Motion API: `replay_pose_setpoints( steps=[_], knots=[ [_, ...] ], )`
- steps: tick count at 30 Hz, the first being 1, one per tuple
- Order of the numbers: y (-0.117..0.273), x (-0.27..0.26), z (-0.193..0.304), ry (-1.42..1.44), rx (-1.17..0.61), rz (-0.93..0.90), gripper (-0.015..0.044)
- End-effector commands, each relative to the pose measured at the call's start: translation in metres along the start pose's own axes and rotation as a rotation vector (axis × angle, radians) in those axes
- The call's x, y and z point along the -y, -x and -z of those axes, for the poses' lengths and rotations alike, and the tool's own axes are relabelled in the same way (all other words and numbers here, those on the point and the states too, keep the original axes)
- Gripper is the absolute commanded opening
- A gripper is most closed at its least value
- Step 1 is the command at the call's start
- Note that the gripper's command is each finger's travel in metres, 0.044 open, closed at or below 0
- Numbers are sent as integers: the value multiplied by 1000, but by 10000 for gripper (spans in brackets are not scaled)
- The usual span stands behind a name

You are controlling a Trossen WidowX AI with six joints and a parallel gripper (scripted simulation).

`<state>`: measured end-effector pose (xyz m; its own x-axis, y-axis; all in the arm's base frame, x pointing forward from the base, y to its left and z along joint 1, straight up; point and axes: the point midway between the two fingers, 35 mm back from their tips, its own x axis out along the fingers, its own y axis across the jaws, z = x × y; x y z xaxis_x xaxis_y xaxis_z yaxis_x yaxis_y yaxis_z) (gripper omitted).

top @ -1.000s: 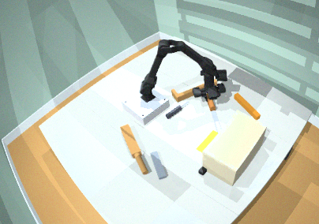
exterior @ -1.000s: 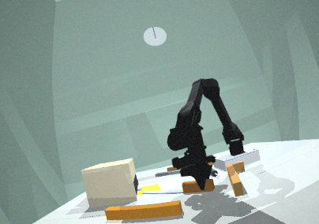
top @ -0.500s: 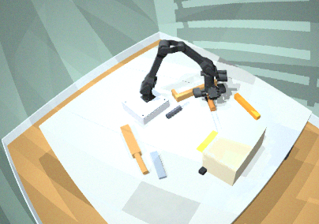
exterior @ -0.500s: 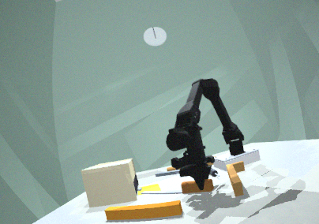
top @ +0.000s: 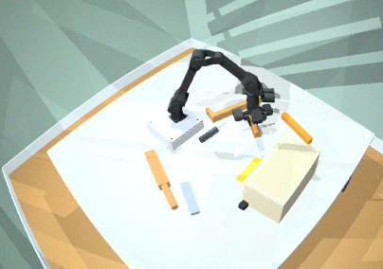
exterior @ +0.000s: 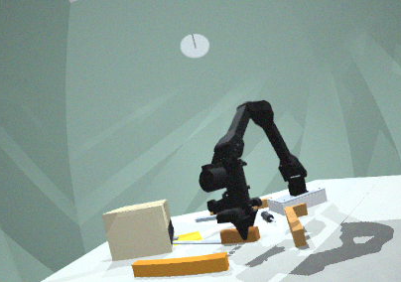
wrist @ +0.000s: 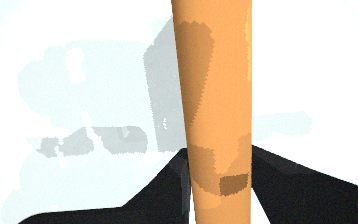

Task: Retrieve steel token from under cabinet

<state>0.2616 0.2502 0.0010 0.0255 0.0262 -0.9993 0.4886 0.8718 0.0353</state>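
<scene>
The beige cabinet stands on the table, with the yellow marked area in front of it. My gripper is shut on the orange handle of a tool, low at the table. The tool's thin pale blade runs from the handle to the cabinet's front, beside the yellow area. Whether its tip is under the cabinet cannot be told. The steel token and the vent slots cannot be made out in any view.
An L-shaped orange piece lies behind the gripper. An orange bar lies beside the cabinet. A dark-handled tool, an orange paddle, a blue-grey strip and a black block also lie around.
</scene>
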Motion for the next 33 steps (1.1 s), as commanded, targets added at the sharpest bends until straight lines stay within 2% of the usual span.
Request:
replay_pose_setpoints(
  steps=[1, 33],
  knots=[
    [0, 0, -8, -1, 2, 0, 0],
    [1, 0, -68, 0, 6, 1, 0]
  ],
)
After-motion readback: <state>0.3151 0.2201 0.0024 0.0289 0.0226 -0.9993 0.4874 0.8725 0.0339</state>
